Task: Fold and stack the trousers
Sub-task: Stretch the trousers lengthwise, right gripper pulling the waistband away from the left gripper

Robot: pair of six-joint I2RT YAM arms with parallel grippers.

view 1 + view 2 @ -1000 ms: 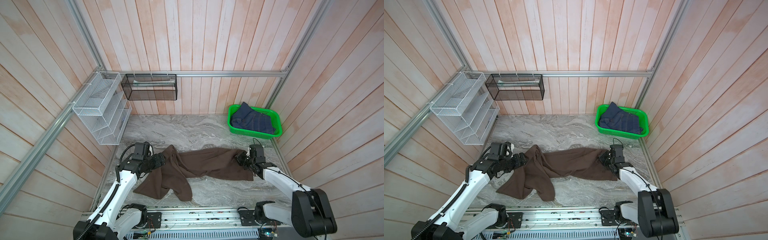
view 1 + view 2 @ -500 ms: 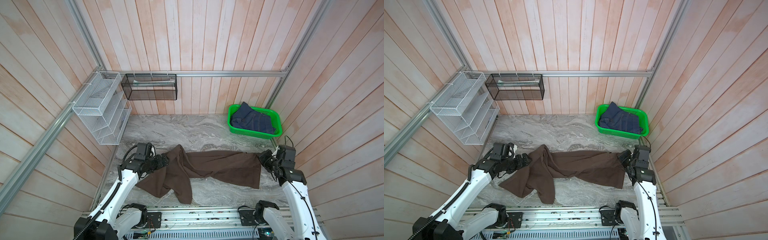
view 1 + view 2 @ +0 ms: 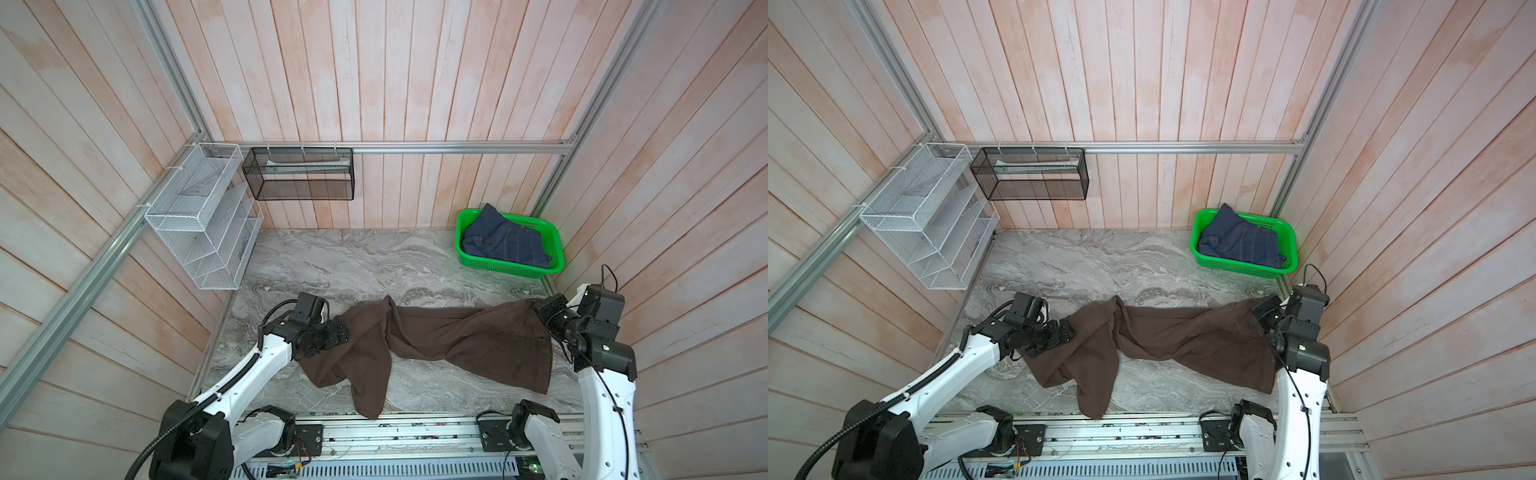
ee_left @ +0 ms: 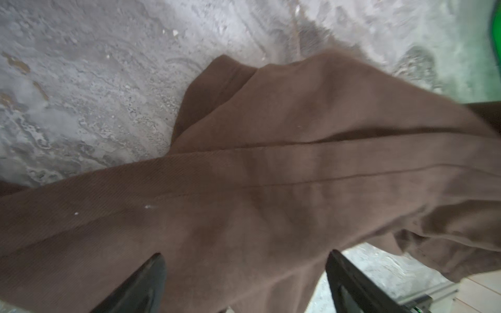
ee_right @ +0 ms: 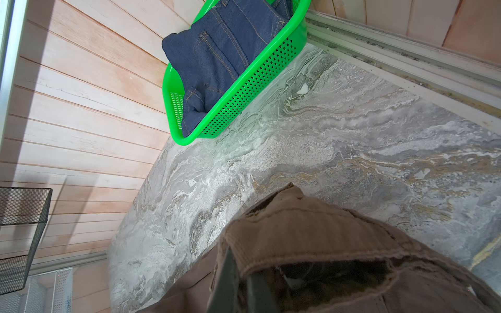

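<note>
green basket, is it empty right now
No, folded dark blue jeans lie inside the green basket.

The trousers (image 3: pixel 457 340) are soft matte cloth, the tabletop (image 3: pixel 353 266) smooth marbled stone, the basket (image 3: pixel 509 271) glossy plastic

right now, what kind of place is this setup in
Probably a robot test booth staged for laundry, not a home: plank walls on an aluminium frame box in a marble-look tabletop, left arm and right arm are mounted on a front rail, and jeans sit in a green basket.
</note>
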